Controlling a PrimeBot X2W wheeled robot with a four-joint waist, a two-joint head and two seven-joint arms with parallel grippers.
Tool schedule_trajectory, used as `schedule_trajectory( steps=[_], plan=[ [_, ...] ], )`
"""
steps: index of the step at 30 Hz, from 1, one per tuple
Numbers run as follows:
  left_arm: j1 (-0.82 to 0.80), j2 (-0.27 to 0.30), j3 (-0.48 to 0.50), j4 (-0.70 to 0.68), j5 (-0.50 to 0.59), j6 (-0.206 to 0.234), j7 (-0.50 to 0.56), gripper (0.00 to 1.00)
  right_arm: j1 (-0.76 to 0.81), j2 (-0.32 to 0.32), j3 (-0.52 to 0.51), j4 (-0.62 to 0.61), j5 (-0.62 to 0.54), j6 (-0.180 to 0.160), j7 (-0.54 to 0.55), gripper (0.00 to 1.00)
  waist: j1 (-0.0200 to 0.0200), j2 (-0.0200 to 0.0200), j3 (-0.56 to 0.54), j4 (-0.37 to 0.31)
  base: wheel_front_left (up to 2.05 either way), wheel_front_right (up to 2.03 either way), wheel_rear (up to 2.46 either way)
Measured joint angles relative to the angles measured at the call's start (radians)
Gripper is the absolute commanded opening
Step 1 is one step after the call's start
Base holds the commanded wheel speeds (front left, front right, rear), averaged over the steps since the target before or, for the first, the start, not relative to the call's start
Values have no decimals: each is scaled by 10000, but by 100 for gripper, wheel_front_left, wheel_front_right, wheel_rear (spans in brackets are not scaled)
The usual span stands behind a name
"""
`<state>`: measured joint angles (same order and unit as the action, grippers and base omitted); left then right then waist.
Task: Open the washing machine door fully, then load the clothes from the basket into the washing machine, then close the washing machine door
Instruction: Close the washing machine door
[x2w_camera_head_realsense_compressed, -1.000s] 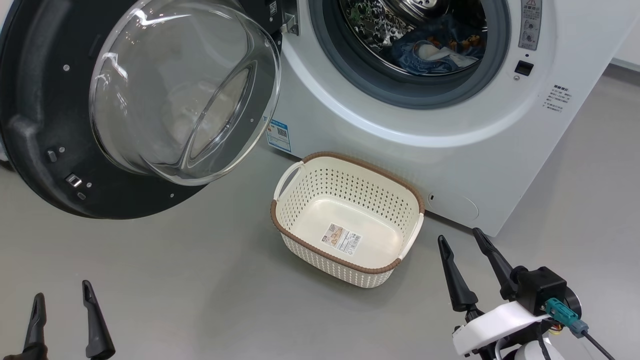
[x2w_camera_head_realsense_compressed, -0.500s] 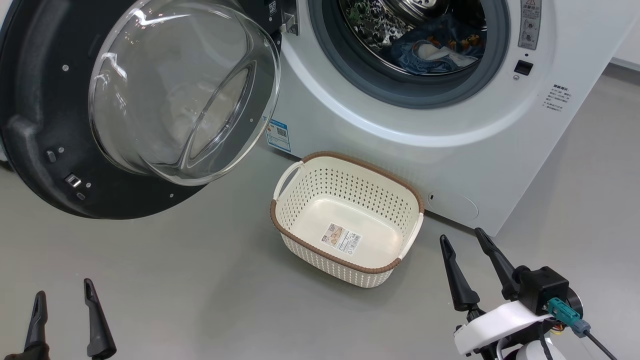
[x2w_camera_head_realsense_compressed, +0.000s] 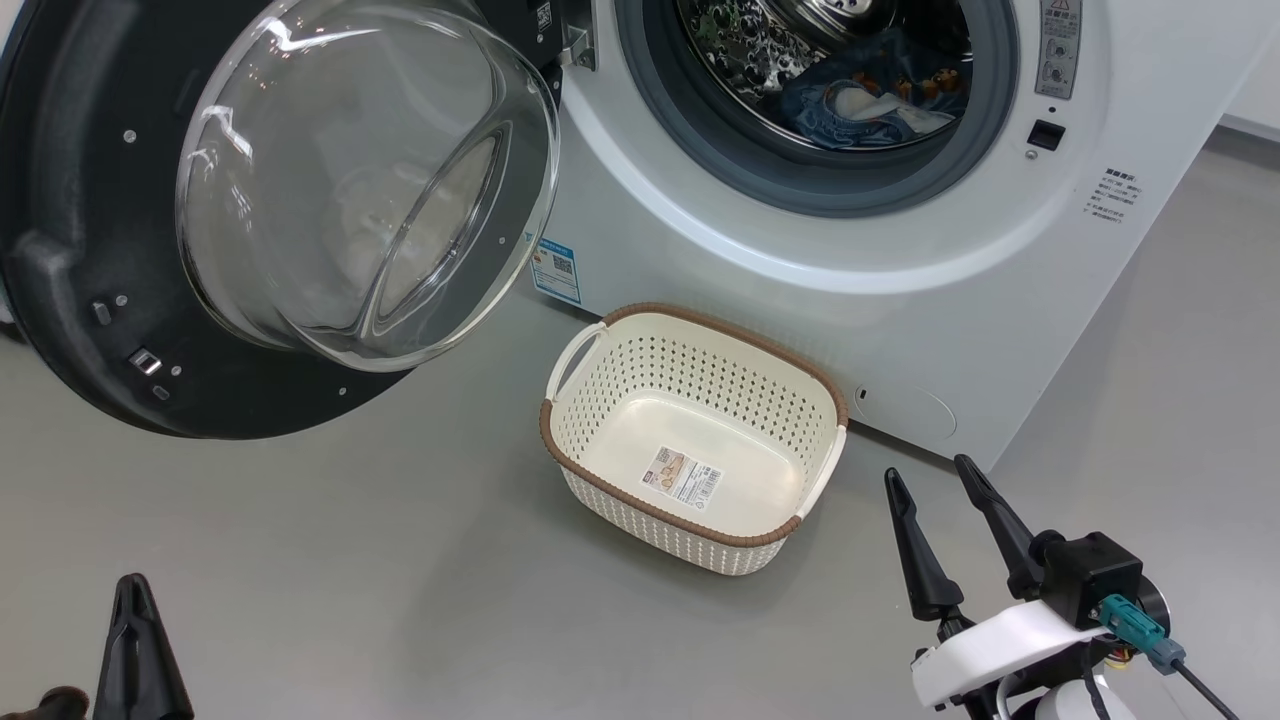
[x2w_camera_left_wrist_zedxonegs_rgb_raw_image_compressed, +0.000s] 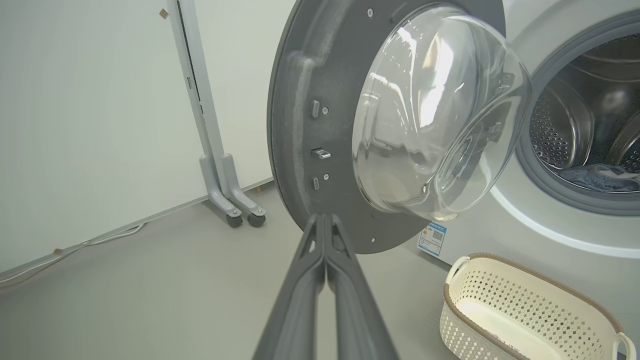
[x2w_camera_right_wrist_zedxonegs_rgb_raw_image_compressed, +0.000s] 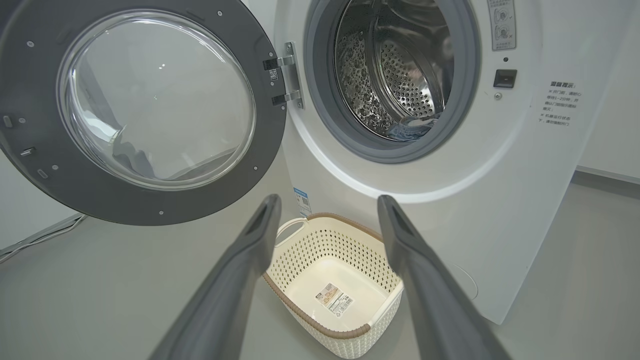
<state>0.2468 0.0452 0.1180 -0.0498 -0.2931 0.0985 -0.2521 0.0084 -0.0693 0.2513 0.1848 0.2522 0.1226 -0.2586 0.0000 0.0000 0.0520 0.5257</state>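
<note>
I see my left gripper (x2w_camera_head_realsense_compressed: 133, 580) pressed together, washing machine door (x2w_camera_head_realsense_compressed: 80, 200) hanging open ahead of it, my right gripper (x2w_camera_head_realsense_compressed: 926, 468) spread, basket (x2w_camera_head_realsense_compressed: 700, 318) just ahead-left on the floor (x2w_camera_head_realsense_compressed: 400, 560), clothes (x2w_camera_head_realsense_compressed: 860, 105) beyond, inside the washing machine (x2w_camera_head_realsense_compressed: 800, 300).

The basket (x2w_camera_head_realsense_compressed: 700, 375) stands on the floor (x2w_camera_head_realsense_compressed: 350, 560) just before the washer (x2w_camera_head_realsense_compressed: 800, 260), below its opening. The door (x2w_camera_head_realsense_compressed: 280, 200) hangs open left of the basket (hinged at the washer's left side). The clothes (x2w_camera_head_realsense_compressed: 860, 100) lie in the drum (x2w_camera_head_realsense_compressed: 760, 50).
</note>
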Motion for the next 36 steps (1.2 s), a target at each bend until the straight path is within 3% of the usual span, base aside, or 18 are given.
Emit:
schedule_trajectory(
  steps=[7, 17, 25, 31, 36],
  plan=[
    [-163, -2, 207, 67, -2044, -117, 0, 0, 0, 23, -67, -2, 13, 0, 0, 100, 0, 0, 13, -2, 0, 0, 0],
    [-1167, -42, 1145, 253, -2859, -997, -2, 0, 0, 38, -58, -6, 31, -2, 0, 100, 0, 0, 92, -69, 0, 0, 0],
    [-2185, 71, 1965, 777, -4113, -1337, -2, 0, -49, 40, 67, -8, 33, -2, 0, 100, 0, 0, 252, -254, 0, 0, 0],
    [-3191, 121, 2895, 1187, -6002, -1496, 357, 0, -132, 42, 224, -6, 33, -2, 0, 100, 0, 0, 314, -385, 0, 0, 0],
    [-3955, 594, 3714, 1891, -7568, -1607, 1110, 0, -285, -15, 222, -13, 33, 0, 0, 100, 0, 0, 439, -607, 0, 0, 0]
  ],
)
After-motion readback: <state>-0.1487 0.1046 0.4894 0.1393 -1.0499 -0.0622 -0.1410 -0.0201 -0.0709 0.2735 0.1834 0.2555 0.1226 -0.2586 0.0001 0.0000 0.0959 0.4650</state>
